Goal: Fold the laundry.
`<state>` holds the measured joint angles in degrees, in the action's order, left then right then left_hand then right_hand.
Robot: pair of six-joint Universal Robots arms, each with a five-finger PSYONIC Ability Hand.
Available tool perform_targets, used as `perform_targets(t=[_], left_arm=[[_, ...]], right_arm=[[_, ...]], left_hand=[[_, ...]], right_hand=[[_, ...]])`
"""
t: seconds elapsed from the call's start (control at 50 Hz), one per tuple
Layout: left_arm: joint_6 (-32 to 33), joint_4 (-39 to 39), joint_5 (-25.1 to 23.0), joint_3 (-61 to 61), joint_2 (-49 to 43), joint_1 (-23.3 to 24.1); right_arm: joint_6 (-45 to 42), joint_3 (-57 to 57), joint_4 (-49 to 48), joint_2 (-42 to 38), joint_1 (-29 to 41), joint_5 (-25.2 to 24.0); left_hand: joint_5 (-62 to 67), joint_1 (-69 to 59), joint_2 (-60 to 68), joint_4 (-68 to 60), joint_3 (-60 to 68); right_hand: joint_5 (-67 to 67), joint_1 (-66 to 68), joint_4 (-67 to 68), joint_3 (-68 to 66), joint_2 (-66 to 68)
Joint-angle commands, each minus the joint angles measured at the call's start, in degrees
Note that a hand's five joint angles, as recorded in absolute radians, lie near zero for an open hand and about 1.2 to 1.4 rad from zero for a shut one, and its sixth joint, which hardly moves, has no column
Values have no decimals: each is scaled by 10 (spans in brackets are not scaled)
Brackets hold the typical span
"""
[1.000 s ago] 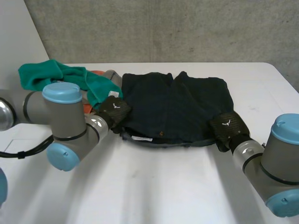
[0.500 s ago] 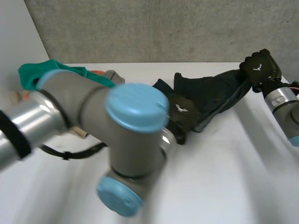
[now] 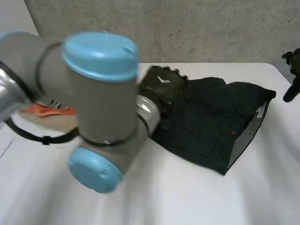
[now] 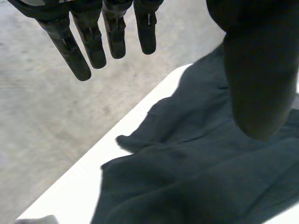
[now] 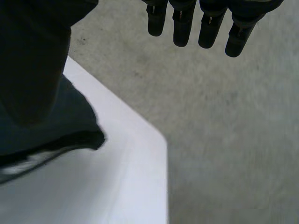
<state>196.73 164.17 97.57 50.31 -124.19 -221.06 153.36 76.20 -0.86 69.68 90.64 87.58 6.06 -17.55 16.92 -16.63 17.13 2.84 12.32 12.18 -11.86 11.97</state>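
Observation:
A dark navy garment (image 3: 211, 124) lies spread on the right half of the white table (image 3: 187, 197), its waistband with a white label turned toward the table's right side. My left hand (image 3: 161, 86) hovers over the garment's left edge. Its fingers (image 4: 77, 51) are straight and apart from the thumb, with nothing held, and the dark cloth (image 4: 187, 177) lies below the palm. My right hand (image 3: 293, 70) is raised past the table's far right corner. Its fingers (image 5: 182, 28) are straight and empty, with the garment's corner (image 5: 70, 121) beneath the thumb.
My left arm's elbow (image 3: 101, 108) rises in front of the camera and hides the table's left part. An orange cloth (image 3: 47, 108) peeks out behind it. The table's far right corner (image 5: 154, 154) lies close to the garment, with grey floor beyond.
Both hands carried the garment to the right, then let go and opened. It now lies turned on the table's right half. My left arm swung up across the view; the right hand lifted away.

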Motion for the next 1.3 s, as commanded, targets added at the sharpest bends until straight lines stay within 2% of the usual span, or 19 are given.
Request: perform_targets(t=[0.02, 0.12, 0.2, 0.3, 0.38, 0.64, 0.66, 0.7, 0.74, 0.76, 0.78, 0.94, 1.06, 1.18, 1.3], left_arm=[[-1, 4, -34, 42, 32, -91], [1, 6, -62, 72, 40, -132], [-2, 22, -77, 100, 47, -157], [-6, 52, -84, 130, 53, -173], [-5, 65, -83, 147, 54, -176], [-6, 86, -83, 175, 53, -182], [-7, 87, -83, 177, 53, -182], [-6, 91, -83, 182, 51, -181], [-4, 95, -83, 183, 50, -180], [-4, 99, -83, 186, 47, -179], [-3, 102, -83, 187, 47, -179], [3, 127, -85, 182, 9, -178], [30, 127, -85, 155, -48, -176], [49, 121, -80, 118, -101, -165], [42, 106, -36, 67, -143, -147]], right_arm=[[119, 34, 207, 84, 56, -6], [164, 114, 222, 90, 100, -45], [182, 180, 157, 80, 132, -43], [200, 243, 26, 56, 172, -3], [215, 265, -28, 39, 202, 38], [246, 271, -63, -34, 255, 83], [244, 270, -66, -38, 256, 87], [243, 269, -80, -43, 255, 98], [240, 268, -89, -43, 254, 102], [235, 267, -99, -39, 254, 102], [230, 267, -103, -36, 255, 101], [165, 259, -105, 56, 274, 81], [151, 233, -82, 148, 295, 60], [150, 201, -43, 204, 301, 46], [164, 175, 29, 238, 316, 30]], left_hand=[[0, 14, -8, 5, -10], [0, 14, -8, 5, -10], [0, 14, -8, 5, -10], [0, 14, -8, 5, -10], [0, 14, -8, 5, -10], [0, 14, -8, 5, -10], [-1, 16, -10, 7, -12], [-6, 21, -15, 12, -17], [-13, 28, -22, 19, -24], [-21, 36, -30, 27, -32], [-23, 38, -32, 29, -34], [-60, 75, -69, 66, -71], [-61, 75, -69, 66, -71], [-61, 75, -69, 66, -71], [-61, 75, -69, 66, -71]], right_hand=[[-28, -23, -22, 19, -20], [-28, -23, -22, 19, -20], [-12, -6, -5, 2, -3], [44, 49, 50, -54, 53], [52, 58, 59, -62, 61], [126, 131, 133, -136, 135], [141, 147, 148, -151, 150], [267, 272, 274, -277, 276], [443, 449, 450, -453, 452], [644, 649, 651, -654, 653], [671, 677, 678, -681, 680], [672, 677, 678, -681, 680], [672, 677, 678, -681, 680], [672, 677, 678, -681, 680], [672, 677, 678, -681, 680]])
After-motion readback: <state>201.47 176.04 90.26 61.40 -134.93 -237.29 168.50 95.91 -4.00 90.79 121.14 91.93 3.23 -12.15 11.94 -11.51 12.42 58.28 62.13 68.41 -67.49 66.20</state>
